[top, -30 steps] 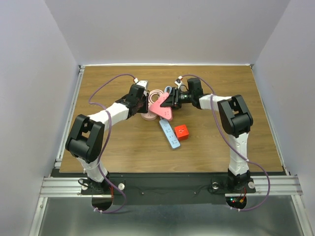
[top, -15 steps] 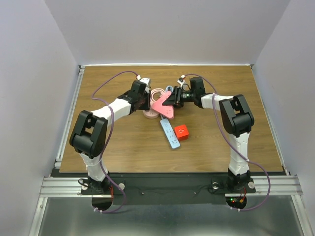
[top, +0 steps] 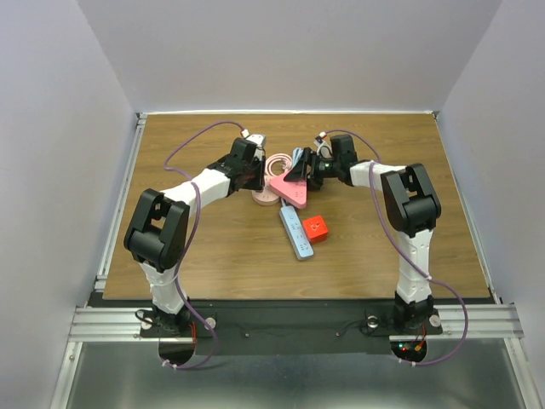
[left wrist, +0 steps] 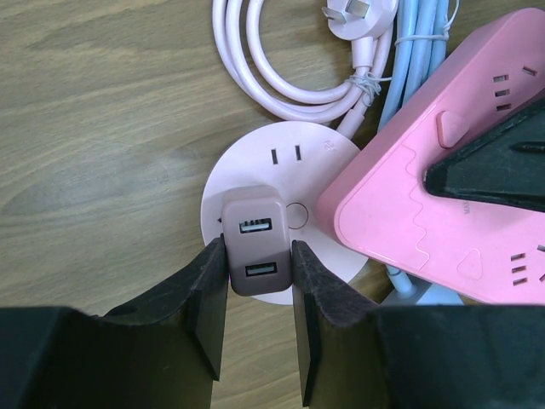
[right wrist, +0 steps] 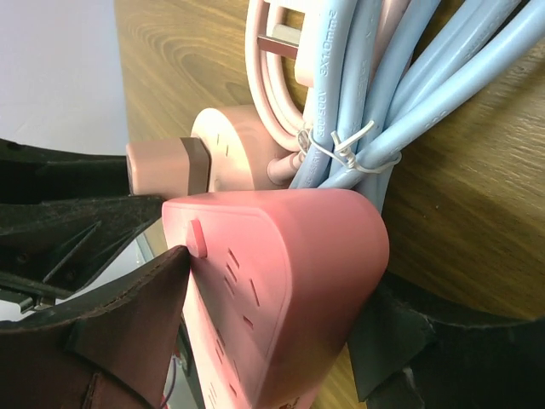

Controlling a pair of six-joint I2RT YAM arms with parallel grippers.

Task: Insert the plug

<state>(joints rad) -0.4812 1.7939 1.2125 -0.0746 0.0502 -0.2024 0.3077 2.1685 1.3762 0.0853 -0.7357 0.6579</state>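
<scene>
My left end effector (left wrist: 260,277) is closed on a mauve USB charger (left wrist: 254,239) seated in the round pink socket hub (left wrist: 294,158); my right end effector (right wrist: 264,332) is clamped across the pink triangular power strip (right wrist: 281,247) — one finger each side; the plug (top: 316,227) lies on the bench (top: 213,247), centre of the overhead frame, just right of the light blue power strip (top: 295,233) — apart from both end effectors.

Wooden table (top: 213,251) between plain pale walls (top: 281,51), seemingly evenly lit.
</scene>
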